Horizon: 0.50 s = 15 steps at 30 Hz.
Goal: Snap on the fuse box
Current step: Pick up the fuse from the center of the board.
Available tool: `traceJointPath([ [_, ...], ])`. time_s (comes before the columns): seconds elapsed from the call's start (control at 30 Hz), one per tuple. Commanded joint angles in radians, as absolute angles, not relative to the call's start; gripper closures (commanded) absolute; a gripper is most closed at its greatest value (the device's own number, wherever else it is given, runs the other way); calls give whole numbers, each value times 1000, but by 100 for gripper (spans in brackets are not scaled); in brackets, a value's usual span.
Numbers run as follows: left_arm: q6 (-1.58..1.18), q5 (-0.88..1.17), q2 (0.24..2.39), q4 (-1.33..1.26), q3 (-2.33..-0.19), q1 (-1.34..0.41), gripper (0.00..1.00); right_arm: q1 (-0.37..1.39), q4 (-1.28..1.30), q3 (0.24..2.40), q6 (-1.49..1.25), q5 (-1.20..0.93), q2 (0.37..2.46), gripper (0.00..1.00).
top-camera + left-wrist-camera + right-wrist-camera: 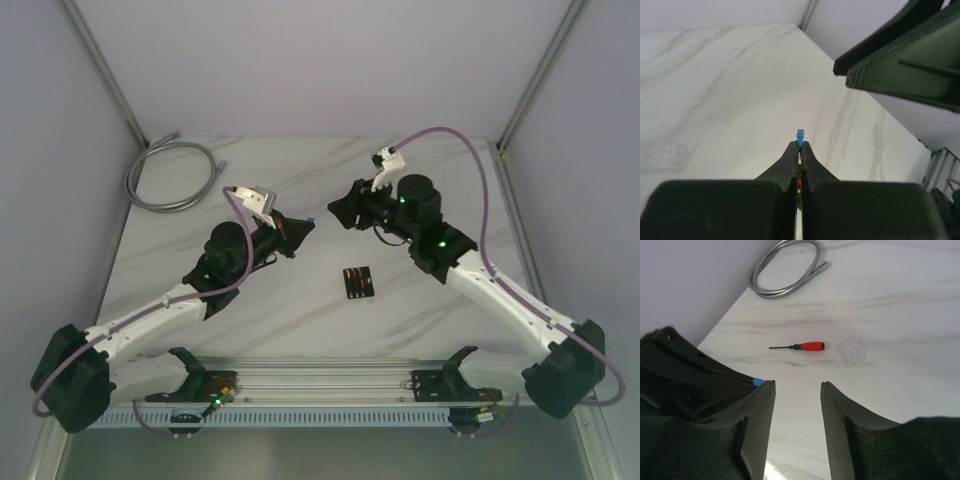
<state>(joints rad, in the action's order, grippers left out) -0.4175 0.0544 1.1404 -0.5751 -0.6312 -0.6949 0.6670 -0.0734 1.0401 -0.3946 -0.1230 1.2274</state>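
Note:
The fuse box (358,283), a small black square with coloured fuses, lies on the marble table (300,320) in front of both grippers. My left gripper (308,224) is shut on a small blue fuse (800,136) that sticks out past its fingertips (794,150), held above the table. My right gripper (340,212) is open and empty (798,385), tip to tip with the left one; the blue fuse (758,381) shows just beside its left finger. The right gripper's fingers (900,65) loom at the upper right of the left wrist view.
A clear square cover (851,351) and a red-handled tool (801,346) lie on the table beyond the right gripper. The cover also shows in the left wrist view (665,156). A grey coiled cable (170,175) lies at the back left. Walls enclose the table.

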Motion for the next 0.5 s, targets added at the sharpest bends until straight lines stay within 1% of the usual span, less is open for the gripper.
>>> traceJointPath([
  [0.0, -303, 274, 1083, -519, -684, -678, 100, 607, -17, 1089, -125, -444, 1142, 52],
  [0.07, -286, 359, 1072, -487, -713, -677, 100, 588, 9, 1104, -60, -566, 1117, 52],
  [0.23, -282, 560, 1082, -447, -792, -678, 100, 579, 101, 1169, 34, -743, 1129, 57],
  [0.37, -288, 632, 1087, -444, -828, -678, 100, 577, 135, 1196, 71, -831, 1146, 60],
  [0.47, -290, 649, 1082, -456, -833, -678, 100, 574, 149, 1206, 89, -848, 1143, 61],
])
